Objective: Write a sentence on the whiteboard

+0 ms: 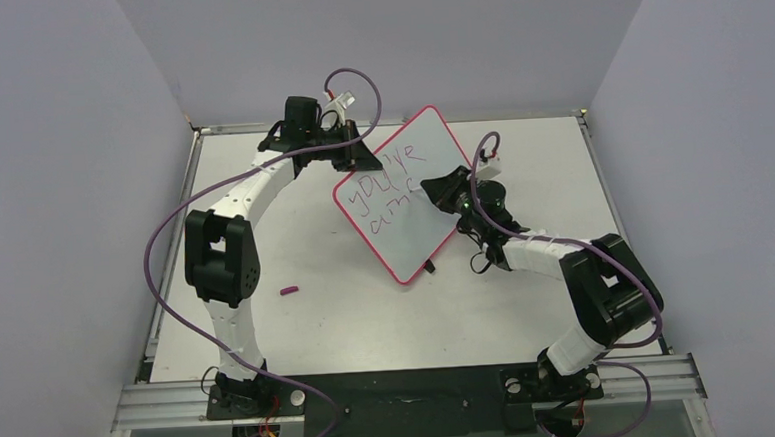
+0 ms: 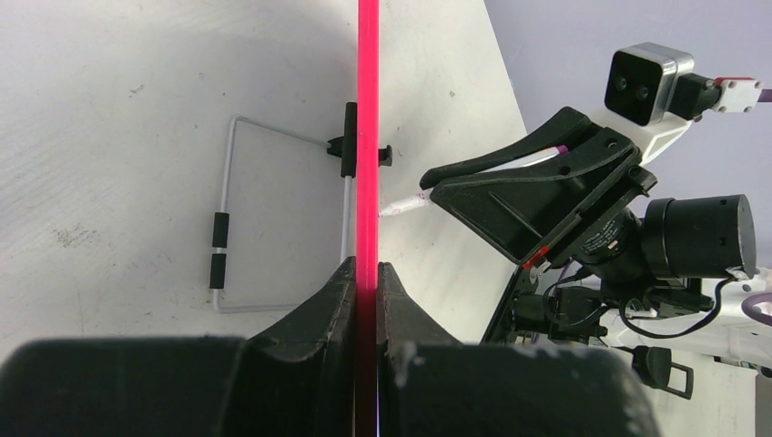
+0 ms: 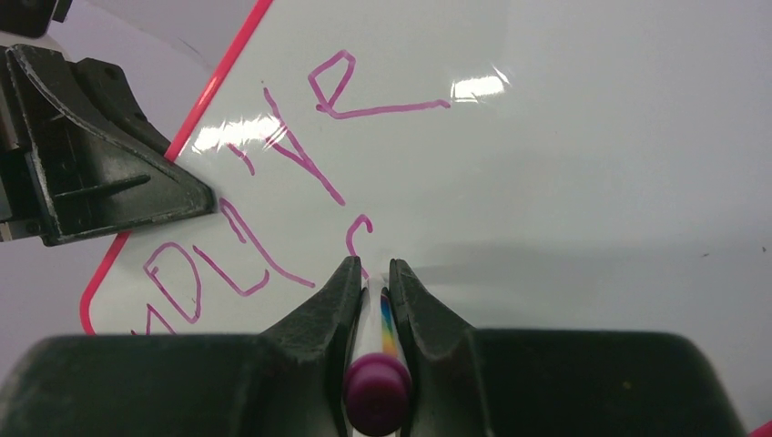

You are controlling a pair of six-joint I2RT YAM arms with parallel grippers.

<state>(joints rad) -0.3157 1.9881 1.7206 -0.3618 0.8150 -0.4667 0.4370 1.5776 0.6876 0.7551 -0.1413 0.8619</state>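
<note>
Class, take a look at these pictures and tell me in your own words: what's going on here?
Two robot arms are writing on a whiteboard. The left gripper is clamped on the board's pink rim, steadying it at a tilt. The right gripper is shut on a marker with its tip at the board. One line of purple lettering is written and a second is just started.

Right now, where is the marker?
In the right wrist view, the marker sits clamped in the right tool, tip at the whiteboard under the sentence.
</note>
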